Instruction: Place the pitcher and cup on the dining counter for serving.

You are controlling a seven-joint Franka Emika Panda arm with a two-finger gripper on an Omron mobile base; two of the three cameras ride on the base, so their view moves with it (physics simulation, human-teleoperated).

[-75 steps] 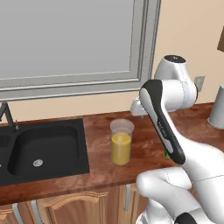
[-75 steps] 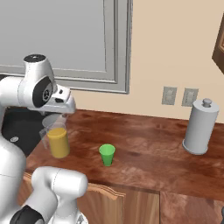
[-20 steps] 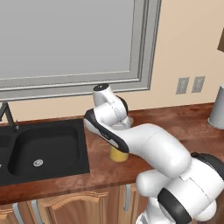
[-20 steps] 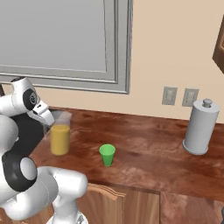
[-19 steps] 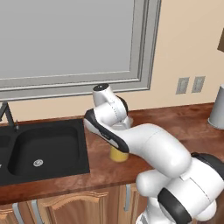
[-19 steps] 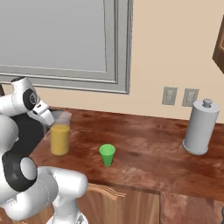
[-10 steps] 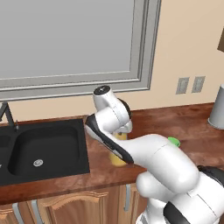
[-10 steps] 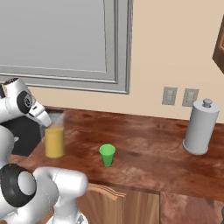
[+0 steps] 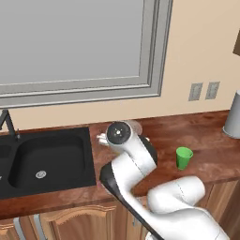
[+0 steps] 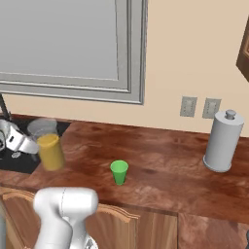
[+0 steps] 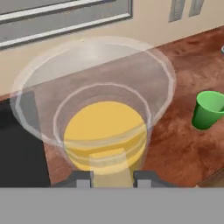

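The pitcher (image 10: 50, 151), a clear cylinder with orange liquid, leans slightly at the left end of the sink counter, by the basin's edge. My gripper (image 10: 35, 146) comes at it from the left. In the hand view I look down into the pitcher (image 11: 105, 131), and my gripper (image 11: 113, 179) is shut on its near side, one dark tip on each side. In the left base view its clear rim (image 9: 134, 125) peeks from behind my arm. The small green cup (image 10: 119, 172) (image 9: 183, 157) (image 11: 208, 109) stands upright to the pitcher's right. The dining counter is out of view.
A black sink (image 9: 47, 159) with a dark faucet (image 9: 7, 123) lies left of the pitcher. A tall grey canister (image 10: 221, 141) stands at the counter's far right, under two wall outlets (image 10: 197, 107). A large window (image 9: 75, 47) runs behind the counter.
The pitcher has shifted left toward the sink together with my hand and now leans a little. The jaws have narrowed on it. The cup has stayed put.
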